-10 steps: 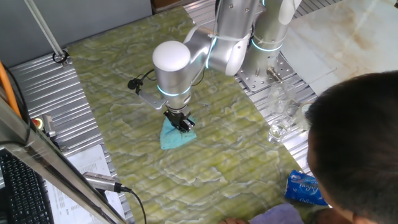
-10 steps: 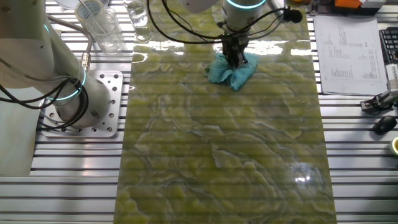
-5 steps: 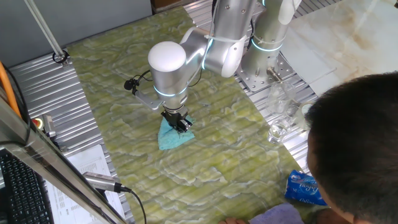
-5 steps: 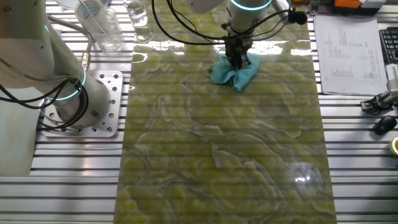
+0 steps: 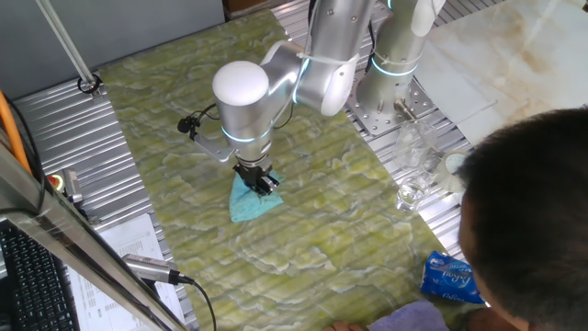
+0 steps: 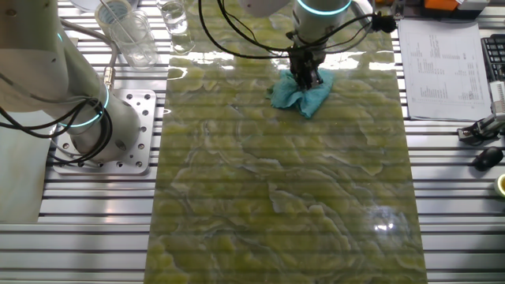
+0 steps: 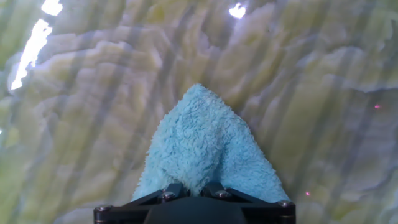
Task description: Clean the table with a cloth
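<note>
Wipe in progress, judged from the layout. Tabletop [image 5: 367,230]: long yellow-green marbled surface, ridged, its length running from 11 o'clock to 5 o'clock in one fixed view.

Left to right in that view: keyboard [image 5: 28,276] and printed sheet [image 5: 119,262] at the 8 o'clock corner; then the cloth [image 5: 248,202], a small turquoise rag lying flat on the tabletop near the middle of its width, roughly mid-length; then the arm's base and some clear glassware [image 5: 413,170] on the ribbed metal at 3 o'clock; a blue packet [image 5: 450,280] at 5 o'clock.

Tool [image 5: 261,181]: clenched on the cloth, pinching a bunched fold at the rag's upper right corner and pressing it down. In the hand view the two dark fingertips [image 7: 173,193] bite into the terry at 6 o'clock and the rag fans out ahead, tapering to a point at 12 o'clock.

Key relation: the cloth trails from the tool toward 7 o'clock in one fixed view, long axis along that line. In the other fixed view the cloth [image 6: 304,93] sits near the far end, at 12 o'clock, with most of the marbled surface lying toward 6 o'clock. Judgement: most of the unwiped area lies that way, so the strokes should head there.
</note>
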`<state>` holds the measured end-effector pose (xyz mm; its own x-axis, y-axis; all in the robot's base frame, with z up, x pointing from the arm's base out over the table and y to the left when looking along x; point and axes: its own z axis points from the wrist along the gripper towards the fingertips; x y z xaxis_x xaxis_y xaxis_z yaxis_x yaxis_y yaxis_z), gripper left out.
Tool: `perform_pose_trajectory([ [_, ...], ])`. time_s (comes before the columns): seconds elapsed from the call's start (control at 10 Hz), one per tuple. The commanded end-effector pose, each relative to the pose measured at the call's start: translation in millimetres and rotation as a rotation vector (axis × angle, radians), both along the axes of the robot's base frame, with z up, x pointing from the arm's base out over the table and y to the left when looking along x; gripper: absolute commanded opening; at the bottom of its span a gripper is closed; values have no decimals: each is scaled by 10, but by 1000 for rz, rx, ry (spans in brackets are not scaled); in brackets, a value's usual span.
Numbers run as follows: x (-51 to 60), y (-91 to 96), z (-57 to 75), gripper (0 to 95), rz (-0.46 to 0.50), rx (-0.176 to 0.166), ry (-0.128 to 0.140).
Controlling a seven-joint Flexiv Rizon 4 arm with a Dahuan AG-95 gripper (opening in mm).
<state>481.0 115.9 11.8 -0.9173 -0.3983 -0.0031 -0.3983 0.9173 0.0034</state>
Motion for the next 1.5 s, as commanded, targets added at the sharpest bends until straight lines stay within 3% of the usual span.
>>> perform_pose_trajectory([
  [0.1,38,-77,-48,0,9,13,6],
  [0.4,71,-199,-67,0,20,66,13],
  [0.5,75,-212,-62,0,19,64,13],
  [0.6,73,-184,19,0,10,-57,21],
  [0.7,67,-150,122,0,29,-122,21],
  [0.8,65,-143,168,0,50,-149,22],
  [1.5,83,-212,101,0,60,-140,14],
])
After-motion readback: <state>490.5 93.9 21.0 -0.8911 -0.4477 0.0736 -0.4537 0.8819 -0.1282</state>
